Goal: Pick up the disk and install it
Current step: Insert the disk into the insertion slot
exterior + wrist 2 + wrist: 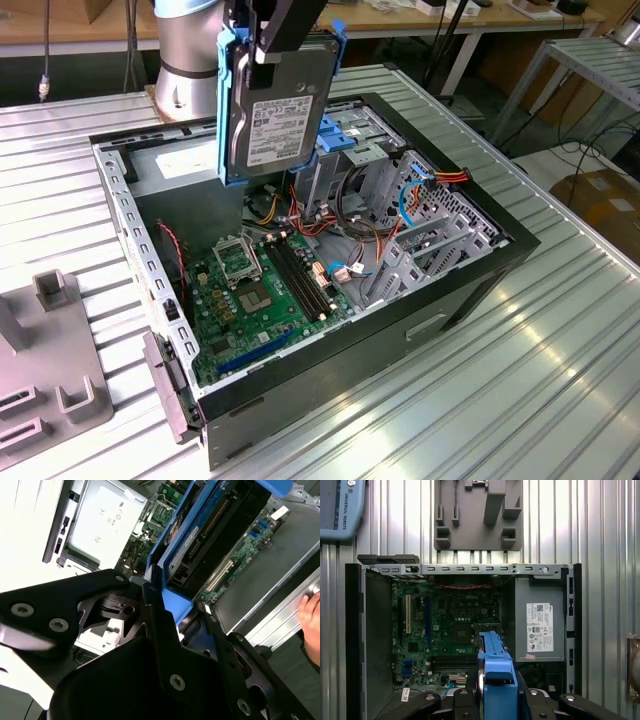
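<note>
Heads-up: the gripper (262,45) is cut off by the exterior view's top edge, and its black body blocks much of the second wrist view. You can see it clamped on the disk's (280,105) upper end, w/ the disk hanging upright in the air over the open PC case (400,330) on the ribbed metal tabletop (560,380). Disk has a grey metal face w/ a white label (print too small to read) and a bright blue carrier rail round the edges; a hand (311,615) is cut off at the second wrist view's edge.
</note>
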`<state>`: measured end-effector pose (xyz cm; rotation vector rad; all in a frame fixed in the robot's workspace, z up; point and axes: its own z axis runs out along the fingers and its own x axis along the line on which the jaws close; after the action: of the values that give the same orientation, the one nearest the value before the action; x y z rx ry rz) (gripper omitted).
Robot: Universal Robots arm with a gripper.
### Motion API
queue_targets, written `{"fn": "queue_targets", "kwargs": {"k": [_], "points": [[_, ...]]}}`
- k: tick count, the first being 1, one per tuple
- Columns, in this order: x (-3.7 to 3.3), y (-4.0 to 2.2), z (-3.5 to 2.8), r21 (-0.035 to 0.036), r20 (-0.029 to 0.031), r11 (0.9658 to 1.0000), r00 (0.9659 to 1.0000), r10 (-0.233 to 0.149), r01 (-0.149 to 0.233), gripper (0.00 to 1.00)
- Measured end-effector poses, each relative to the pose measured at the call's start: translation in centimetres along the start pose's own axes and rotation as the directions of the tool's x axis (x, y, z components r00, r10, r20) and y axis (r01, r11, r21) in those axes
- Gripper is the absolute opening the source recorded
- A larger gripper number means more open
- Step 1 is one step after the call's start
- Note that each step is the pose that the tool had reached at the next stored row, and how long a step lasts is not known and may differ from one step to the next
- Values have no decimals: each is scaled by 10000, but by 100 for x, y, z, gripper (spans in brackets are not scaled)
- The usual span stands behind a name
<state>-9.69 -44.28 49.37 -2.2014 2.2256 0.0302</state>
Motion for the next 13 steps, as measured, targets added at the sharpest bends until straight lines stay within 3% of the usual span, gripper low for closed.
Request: {"fn": "queue_targets", "kwargs": {"k": [13], "points": [[68,-4,-2,0,-1,10000,10000,0,0,37]]}}
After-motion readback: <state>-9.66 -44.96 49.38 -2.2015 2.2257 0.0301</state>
